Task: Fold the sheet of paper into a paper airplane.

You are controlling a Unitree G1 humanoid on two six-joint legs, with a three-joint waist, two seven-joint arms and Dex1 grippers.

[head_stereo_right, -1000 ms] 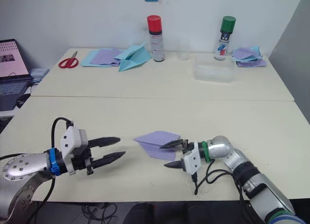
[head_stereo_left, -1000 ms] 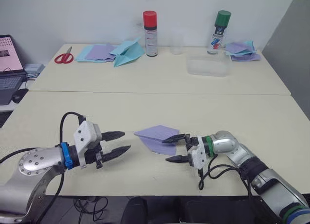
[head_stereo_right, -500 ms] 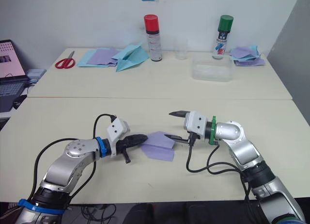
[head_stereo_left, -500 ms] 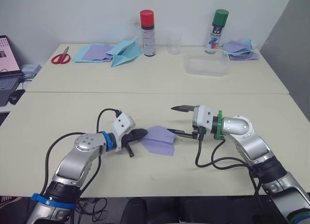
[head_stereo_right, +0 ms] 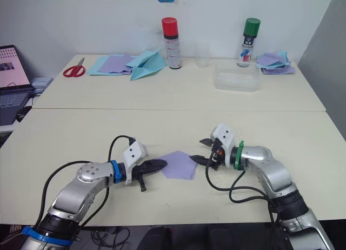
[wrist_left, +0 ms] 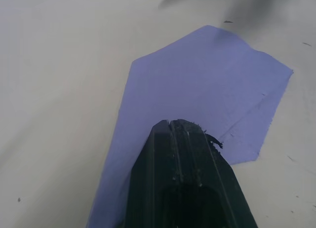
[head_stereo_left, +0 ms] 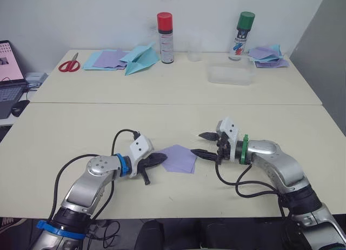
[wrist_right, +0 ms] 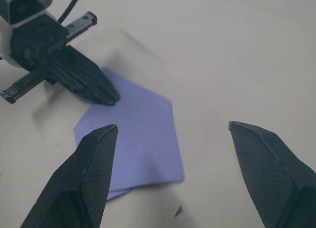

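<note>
The sheet of paper (head_stereo_left: 180, 158) lies flat on the near table as a lavender five-sided folded shape, also seen in the wrist views (wrist_left: 207, 75) (wrist_right: 143, 134). My left gripper (head_stereo_left: 158, 159) is shut, and its tip rests on top of the sheet's left edge (wrist_left: 177, 125). My right gripper (head_stereo_left: 197, 144) hovers open just right of the sheet, one finger low by the sheet's right edge and one above it. Nothing sits between its fingers (wrist_right: 98, 144).
On the far table stand a red-capped spray can (head_stereo_left: 165, 36), a green-capped can (head_stereo_left: 243, 28), a clear container (head_stereo_left: 232, 74) and a clear cup (head_stereo_left: 194, 51). A light-blue paper plane (head_stereo_left: 141, 58), scissors (head_stereo_left: 69, 63) and piles of sheets (head_stereo_left: 108, 59) lie there. A laptop (head_stereo_left: 11, 71) is at left.
The right gripper has risen a little and widened its opening beside the sheet's right edge. The sheet lies flatter. The left gripper, open a second ago, has shut on the sheet's left edge.
</note>
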